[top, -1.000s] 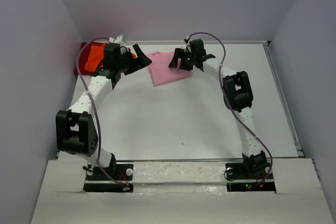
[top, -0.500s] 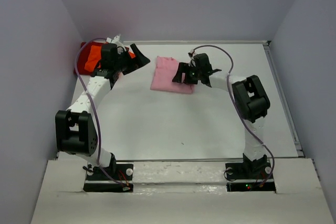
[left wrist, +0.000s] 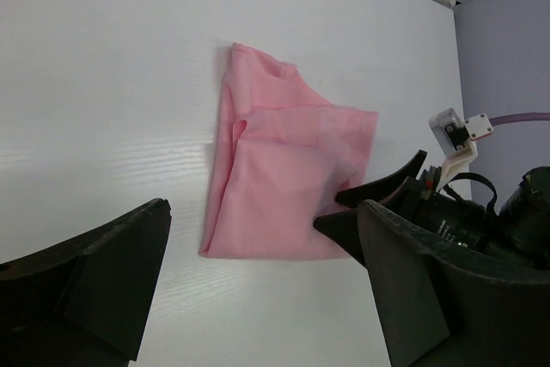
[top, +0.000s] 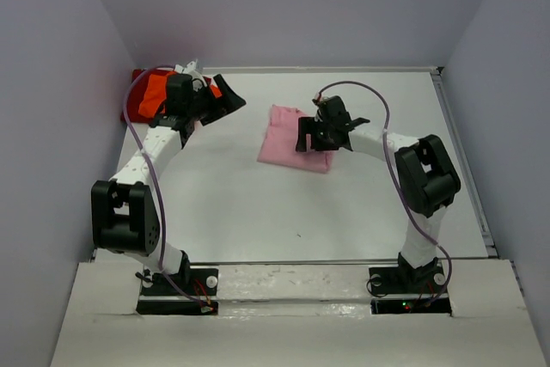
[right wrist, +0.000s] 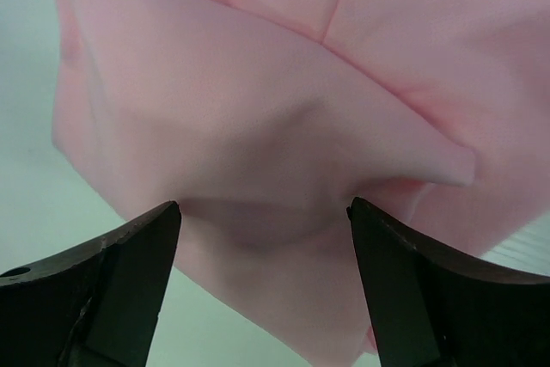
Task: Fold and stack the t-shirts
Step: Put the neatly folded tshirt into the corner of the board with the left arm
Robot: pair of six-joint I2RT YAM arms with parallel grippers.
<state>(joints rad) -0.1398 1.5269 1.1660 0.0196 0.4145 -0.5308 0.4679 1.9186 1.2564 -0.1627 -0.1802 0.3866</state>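
The light pink t-shirt (top: 288, 135) lies folded flat on the white table, mid-back; it also shows in the left wrist view (left wrist: 284, 174) and fills the right wrist view (right wrist: 258, 83). My right gripper (top: 314, 138) is open and low over the shirt's right edge, with cloth spanning the gap between its jaws (right wrist: 264, 204). My left gripper (top: 228, 100) is open and empty above bare table, left of the pink shirt (left wrist: 264, 212). The bright orange t-shirt (top: 153, 92) lies at the back left corner on the dark red one (top: 137, 76), partly hidden by the left arm.
The table (top: 284, 204) is walled at the back and both sides. A raised rail (top: 464, 161) runs along the table's right edge. The right gripper (left wrist: 374, 199) and its cable show at the right of the left wrist view.
The right gripper has moved nearer and to the right, and the pink shirt has shifted with it and lies flatter. The left gripper has barely moved.
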